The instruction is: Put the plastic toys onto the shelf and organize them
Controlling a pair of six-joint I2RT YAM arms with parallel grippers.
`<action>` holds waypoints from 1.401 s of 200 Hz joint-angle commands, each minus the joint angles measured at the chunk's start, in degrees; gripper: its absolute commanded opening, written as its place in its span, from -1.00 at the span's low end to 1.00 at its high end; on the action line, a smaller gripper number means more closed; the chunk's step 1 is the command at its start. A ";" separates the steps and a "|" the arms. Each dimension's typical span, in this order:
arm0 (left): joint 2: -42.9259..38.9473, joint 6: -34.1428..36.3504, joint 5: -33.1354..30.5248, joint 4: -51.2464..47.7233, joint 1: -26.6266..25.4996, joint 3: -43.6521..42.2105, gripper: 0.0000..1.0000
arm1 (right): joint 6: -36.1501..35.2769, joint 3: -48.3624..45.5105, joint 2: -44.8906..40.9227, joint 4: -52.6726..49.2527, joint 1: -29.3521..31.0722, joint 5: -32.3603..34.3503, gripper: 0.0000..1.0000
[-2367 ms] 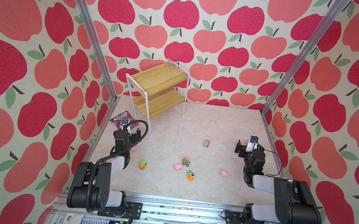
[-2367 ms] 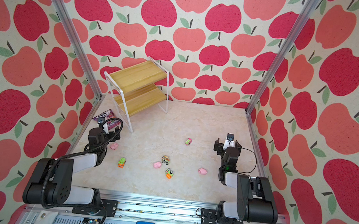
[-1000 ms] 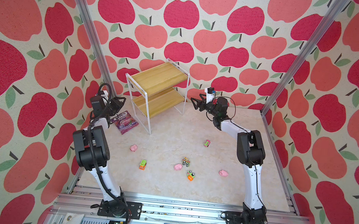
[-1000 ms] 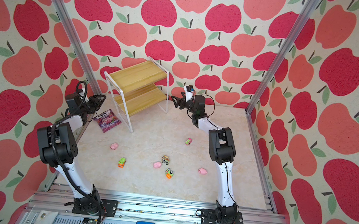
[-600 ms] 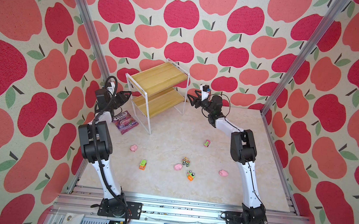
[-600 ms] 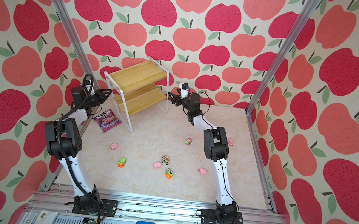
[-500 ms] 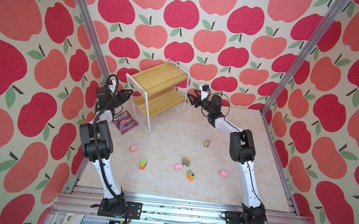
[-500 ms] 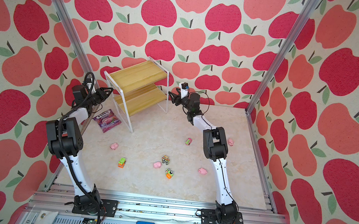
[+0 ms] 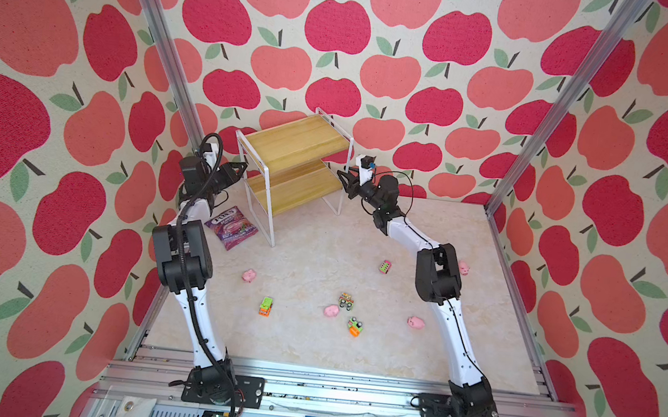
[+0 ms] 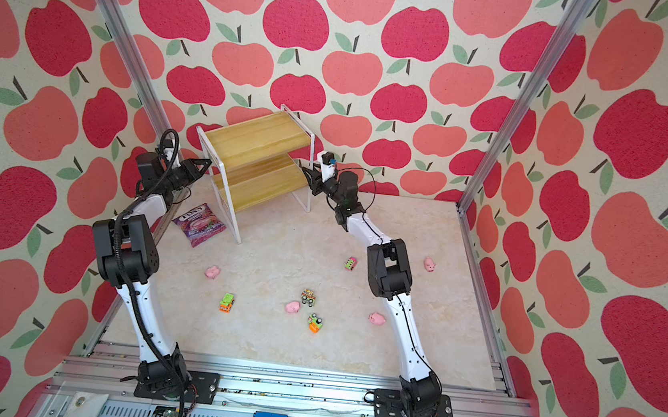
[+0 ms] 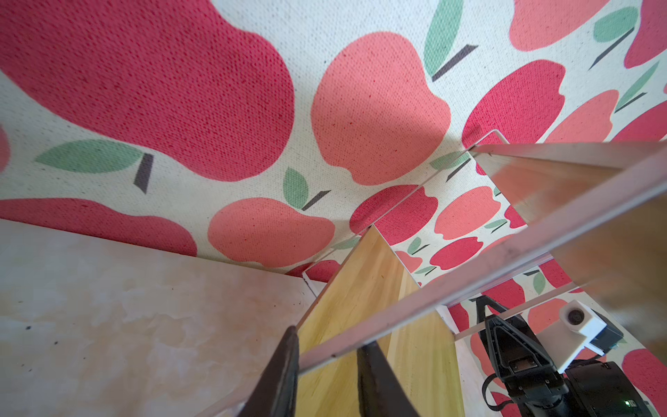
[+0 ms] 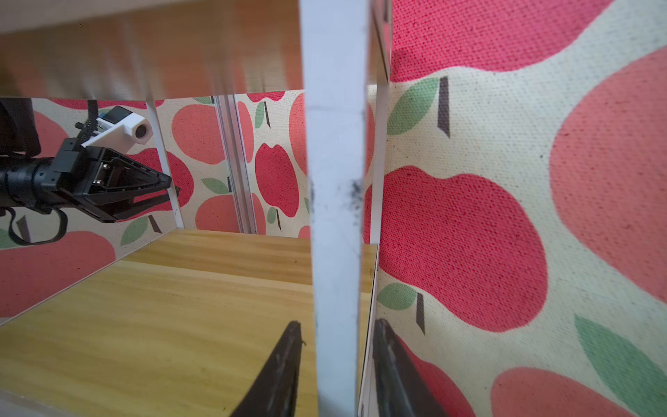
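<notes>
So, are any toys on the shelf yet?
No, the shelf boards show bare wood in a top view, and all eight toys lie scattered on the table.

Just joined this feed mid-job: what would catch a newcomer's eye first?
The action is at the shelf, back left: the left gripper is open at its white frame, and the right gripper straddles a post at the other end. Scattered on the table lie pink pigs and toy vehicles.

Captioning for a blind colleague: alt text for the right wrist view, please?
A white upright of the shelf fills the centre, straddled by the right gripper; beyond the wooden board, the left gripper is open at the far post.
</notes>
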 commanded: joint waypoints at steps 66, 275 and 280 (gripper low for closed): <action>4.00 -1.99 1.11 0.62 -3.22 6.24 -0.42 | -2.20 -12.49 -8.71 8.13 1.06 5.03 -0.84; 10.98 -7.26 -1.91 1.55 -20.33 15.32 -0.40 | -14.18 -67.43 -55.84 5.30 -2.66 25.96 -0.88; 11.40 -7.09 -2.11 1.39 -20.69 15.84 -0.40 | -14.27 -68.24 -56.31 5.37 -2.71 26.21 -0.88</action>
